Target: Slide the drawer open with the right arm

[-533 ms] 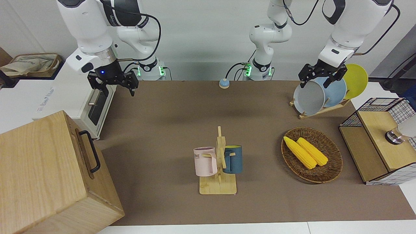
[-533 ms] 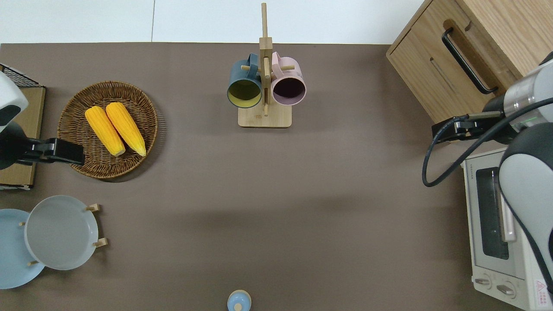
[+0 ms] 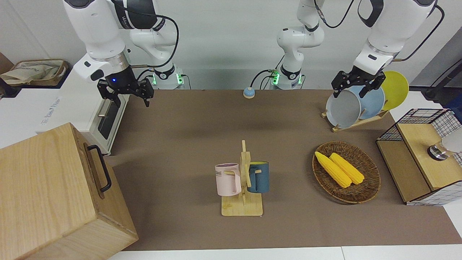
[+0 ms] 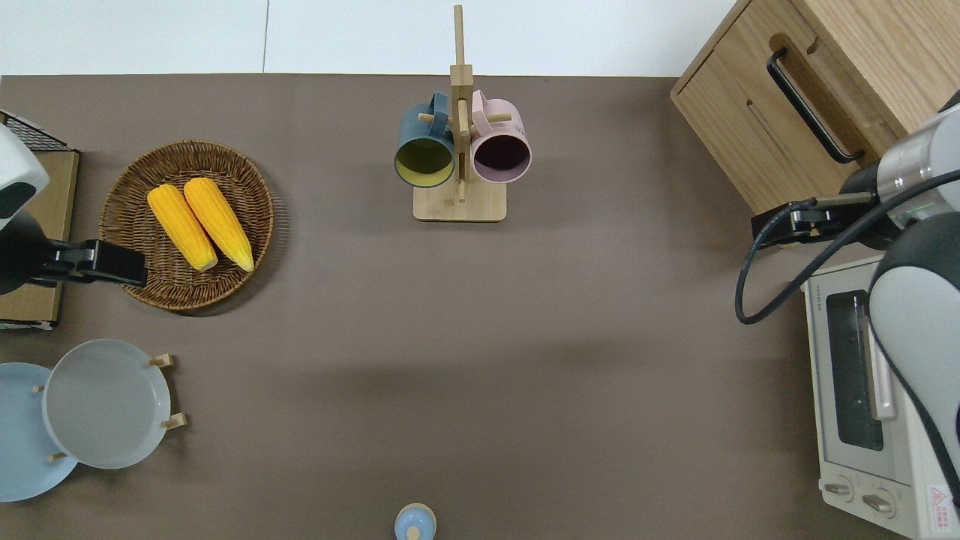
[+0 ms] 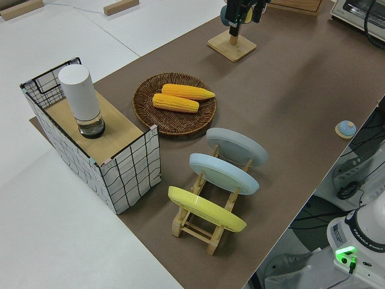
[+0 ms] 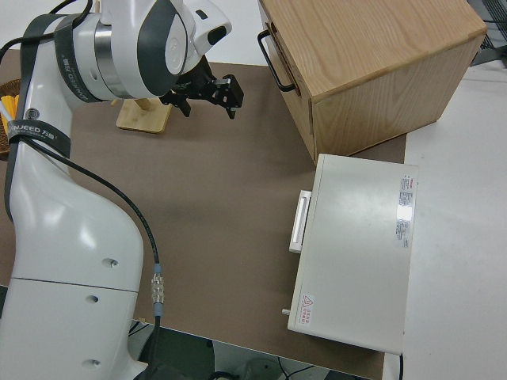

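Hovering with nothing between its fingers, the right gripper (image 3: 126, 96) is hanging in the air with its black fingers spread apart, the blue light glowing on its wrist; from overhead it is sitting over the bare table just beside the near corner of the cabinet (image 4: 757, 142) and the far end of the toaster oven (image 4: 847, 390). It is not touching the drawer (image 3: 94, 169) or its handle (image 3: 101, 168), so the step in hand looks like the approach, with the pull itself not yet begun. Next, by my judgement, the gripper is needing to travel out to the handle, line its fingers across the bar, close on it, and then draw straight away from the cabinet front. That drawer is sitting shut, flush in the top of a big pale wooden cabinet at the right arm's end of the table, farther from the robots than the toaster oven. Its front is a wide, shallow strip of light wood, and the black metal loop handle is standing proud of it, leaving a gap for fingers. The left arm is parked.
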Robot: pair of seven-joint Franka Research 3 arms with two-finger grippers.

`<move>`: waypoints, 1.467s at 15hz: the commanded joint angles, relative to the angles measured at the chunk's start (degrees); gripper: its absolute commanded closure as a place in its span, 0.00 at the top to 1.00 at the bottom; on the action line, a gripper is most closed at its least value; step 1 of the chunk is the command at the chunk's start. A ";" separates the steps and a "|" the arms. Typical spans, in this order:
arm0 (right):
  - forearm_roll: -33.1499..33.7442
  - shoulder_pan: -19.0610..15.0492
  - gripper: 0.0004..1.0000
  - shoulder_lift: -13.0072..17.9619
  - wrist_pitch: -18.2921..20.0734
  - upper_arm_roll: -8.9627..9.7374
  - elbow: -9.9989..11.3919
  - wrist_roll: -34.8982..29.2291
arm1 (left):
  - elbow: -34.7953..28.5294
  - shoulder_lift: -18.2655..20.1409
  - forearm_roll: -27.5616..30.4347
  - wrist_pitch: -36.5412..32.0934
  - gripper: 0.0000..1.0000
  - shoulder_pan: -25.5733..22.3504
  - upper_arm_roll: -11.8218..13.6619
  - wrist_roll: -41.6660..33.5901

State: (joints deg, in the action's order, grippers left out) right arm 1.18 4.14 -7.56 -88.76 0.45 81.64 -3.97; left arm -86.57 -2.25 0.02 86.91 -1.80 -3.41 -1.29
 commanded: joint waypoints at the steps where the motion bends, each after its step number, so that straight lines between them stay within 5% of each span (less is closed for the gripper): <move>1: -0.57 -0.28 0.98 -0.18 0.70 0.08 -0.96 0.81 | 1.40 -0.74 -0.98 -1.13 0.99 -0.22 -0.37 -0.56; 8: 5.66 0.25 0.98 -0.88 0.26 0.51 -1.13 0.98 | 1.49 -0.74 -0.98 -1.13 0.99 -0.22 -0.37 -0.56; 16: 31.84 8.51 0.98 -4.30 -0.44 0.87 -0.96 -0.33 | 1.49 -0.65 -0.98 -1.13 0.99 -0.22 -0.37 -0.56; 22: 45.46 10.27 0.98 -7.03 -5.88 2.36 0.27 -3.58 | 1.40 -0.65 -0.98 -1.13 0.99 -0.22 -0.37 -0.56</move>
State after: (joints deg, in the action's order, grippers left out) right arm 40.50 13.64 -12.79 -91.86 2.43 81.49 -5.09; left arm -86.57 -2.25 0.02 86.91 -1.80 -3.41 -1.29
